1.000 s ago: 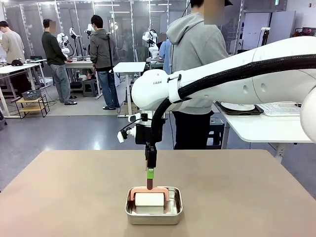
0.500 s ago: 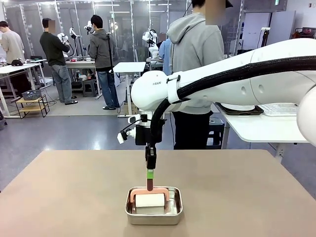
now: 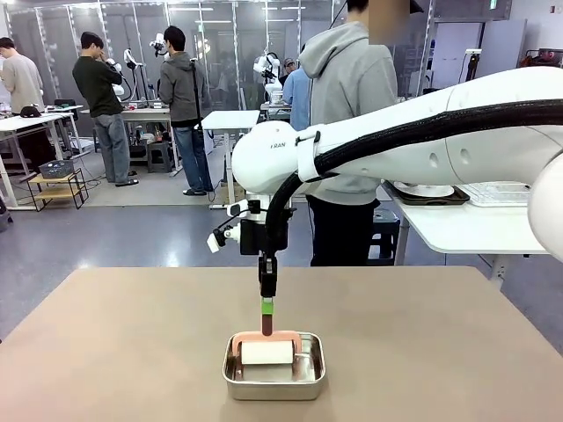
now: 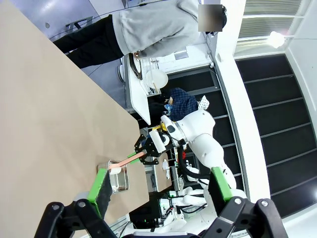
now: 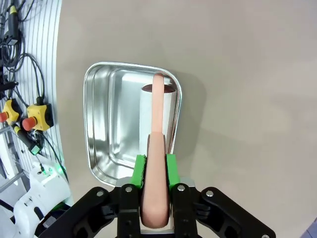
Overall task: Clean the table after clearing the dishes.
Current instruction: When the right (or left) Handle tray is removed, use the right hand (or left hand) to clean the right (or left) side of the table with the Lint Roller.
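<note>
Lower centre: right gripper [image 3: 266, 307] had just clamped shut on the pink roller handle [image 3: 266, 328] in the steel pan [image 3: 274, 387]; wiping the table [image 3: 440, 352] likely came next. Left gripper [image 4: 158, 181] gaped open.

1. Right arm [image 3: 422, 141]: glossy white shell, fat rounded links, bulbous joint with small grey lettering [image 3: 278, 146].
2. Black ribbed cable hose [image 3: 413, 132] runs along it, held by a white strap, then curves down to the wrist.
3. Wrist block [image 3: 255, 237]: black, boxy, with a small white camera body [image 3: 218, 239] and thin black wires on the side.
4. Right gripper [image 5: 155, 157]: black linkage fingers, bright green pads [image 5: 140, 171], round silver screws [image 5: 177, 188] at the knuckles.
5. Left gripper [image 4: 159, 171]: same black links and green pads, silver pivot bolts [image 4: 261, 203].
6. Person [image 3: 347, 132]: grey hoodie, long sleeves, black trousers [image 3: 339, 233].
</note>
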Controlling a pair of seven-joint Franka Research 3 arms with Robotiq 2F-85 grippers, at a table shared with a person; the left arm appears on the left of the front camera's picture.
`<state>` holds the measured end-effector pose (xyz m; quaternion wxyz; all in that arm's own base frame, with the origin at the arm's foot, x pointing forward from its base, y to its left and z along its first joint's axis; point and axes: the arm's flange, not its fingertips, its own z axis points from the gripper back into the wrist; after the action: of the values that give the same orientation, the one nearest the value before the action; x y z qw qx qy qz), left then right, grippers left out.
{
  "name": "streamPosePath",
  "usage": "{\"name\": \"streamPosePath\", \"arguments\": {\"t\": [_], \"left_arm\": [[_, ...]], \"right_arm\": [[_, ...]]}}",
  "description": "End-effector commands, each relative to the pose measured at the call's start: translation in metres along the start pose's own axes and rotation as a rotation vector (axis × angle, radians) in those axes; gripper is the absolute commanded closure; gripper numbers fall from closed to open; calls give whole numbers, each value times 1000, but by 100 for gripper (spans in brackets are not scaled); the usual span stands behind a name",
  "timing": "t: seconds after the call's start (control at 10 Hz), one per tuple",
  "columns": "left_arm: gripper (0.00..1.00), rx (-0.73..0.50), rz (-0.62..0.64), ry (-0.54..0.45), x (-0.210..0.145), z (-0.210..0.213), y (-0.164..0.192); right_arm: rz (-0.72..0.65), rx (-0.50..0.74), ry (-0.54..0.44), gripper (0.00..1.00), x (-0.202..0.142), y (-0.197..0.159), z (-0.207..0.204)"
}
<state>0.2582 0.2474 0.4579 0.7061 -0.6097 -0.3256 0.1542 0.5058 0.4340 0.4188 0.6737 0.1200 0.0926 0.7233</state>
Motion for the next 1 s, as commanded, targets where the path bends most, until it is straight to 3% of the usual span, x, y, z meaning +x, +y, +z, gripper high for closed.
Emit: {"name": "streamPosePath", "arguments": {"t": [0.0, 0.4, 0.6, 0.7, 0.9], "left_arm": [[0, -15, -12, -1, 1, 2, -3], [0, -15, -12, -1, 1, 2, -3], [0, -15, -12, -1, 1, 2, -3], [0, -15, -12, -1, 1, 2, -3], [0, -15, -12, -1, 1, 2, -3]], "right_arm": [[-134, -97, 50, 89, -2, 22, 31], [-493, -179, -106, 89, -61, 54, 92], [-652, -157, -247, 89, -108, 63, 104], [-788, -128, -348, 89, -141, 65, 106], [-1102, -97, -452, 89, -195, 70, 95]]}}
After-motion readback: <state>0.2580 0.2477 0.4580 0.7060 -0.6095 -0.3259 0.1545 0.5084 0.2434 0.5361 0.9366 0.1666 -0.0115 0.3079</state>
